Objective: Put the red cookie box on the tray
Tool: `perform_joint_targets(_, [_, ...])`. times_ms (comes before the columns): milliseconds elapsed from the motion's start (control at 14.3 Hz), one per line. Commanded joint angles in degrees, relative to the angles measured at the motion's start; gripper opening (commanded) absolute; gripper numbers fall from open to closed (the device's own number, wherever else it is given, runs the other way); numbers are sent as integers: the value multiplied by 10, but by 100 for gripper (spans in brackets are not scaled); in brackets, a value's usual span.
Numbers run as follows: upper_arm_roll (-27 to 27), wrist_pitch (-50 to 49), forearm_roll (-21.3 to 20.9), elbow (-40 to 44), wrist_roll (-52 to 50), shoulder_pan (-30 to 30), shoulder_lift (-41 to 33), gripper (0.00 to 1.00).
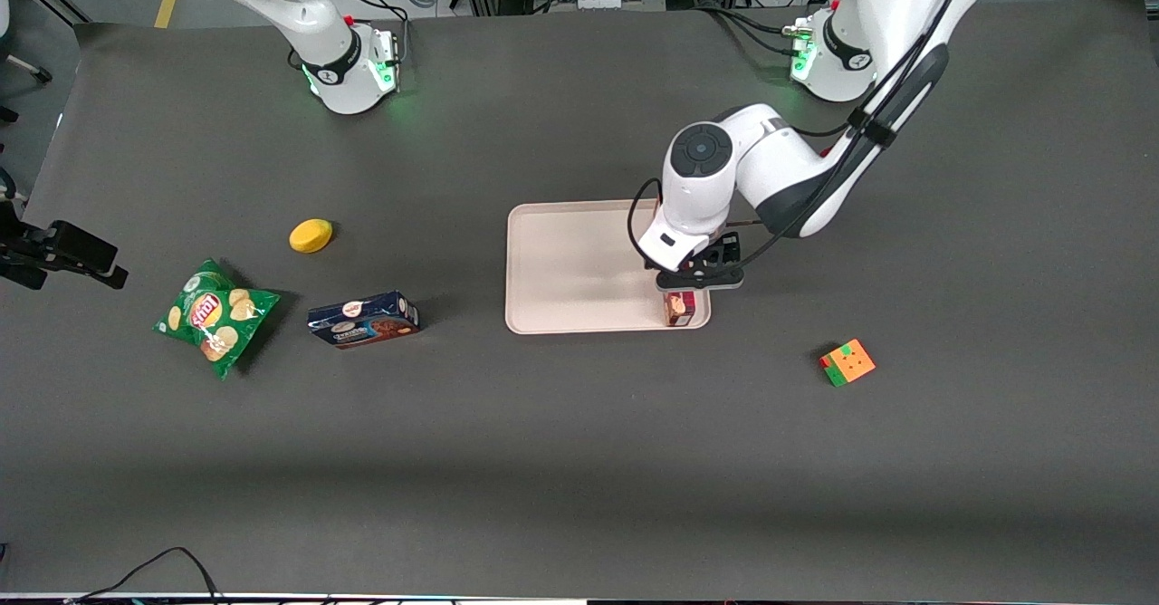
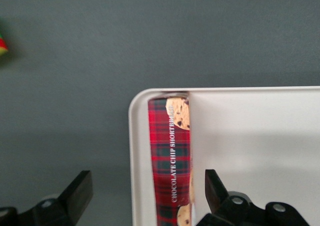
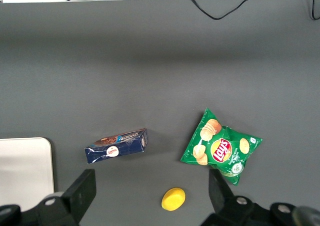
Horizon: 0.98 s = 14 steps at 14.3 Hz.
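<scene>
The red cookie box point(image 1: 680, 308) lies flat in the pale-pink tray point(image 1: 561, 261), along the tray's short rim toward the working arm's end. Its near end sits in the tray corner closest to the front camera, and most of it is hidden under the arm there. In the left wrist view the plaid box point(image 2: 170, 151) runs along the tray's rim point(image 2: 134, 151). My left gripper point(image 1: 695, 275) is well above the box. It point(image 2: 147, 186) is open wide, with one finger on each side of the box and neither finger touching it.
A colourful cube point(image 1: 847, 362) lies on the dark table toward the working arm's end, nearer the front camera. Toward the parked arm's end lie a dark-blue cookie box point(image 1: 364, 320), a green chips bag point(image 1: 215, 315) and a yellow lemon-like object point(image 1: 311, 235).
</scene>
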State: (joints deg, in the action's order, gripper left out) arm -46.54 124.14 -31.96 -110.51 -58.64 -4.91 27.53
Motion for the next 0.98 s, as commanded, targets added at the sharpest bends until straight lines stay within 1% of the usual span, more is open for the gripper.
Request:
perform_joint_targets(0, [-18, -160, 4, 105, 104, -4, -15, 100])
perform_joint_targets(209, [-17, -266, 49, 200, 227, -19, -23, 100])
perform_joint_targets(419, [-1, -316, 74, 233, 330, -39, -62, 100])
perform_joint_targets(488, [22, -324, 94, 236, 368, -40, -80, 100])
perform_joint_targets(558, [53, -325, 122, 236, 411, -40, -102, 100])
perform_joint_targets(628, [91, -325, 153, 236, 456, -38, -122, 100])
perform_joint_targets(698, [128, -325, 176, 235, 495, -34, -146, 100])
perform_joint_targets(837, [194, -324, 200, 228, 533, -30, -182, 100])
perform_joint_targets(907, [222, -324, 224, 226, 541, -30, -194, 100])
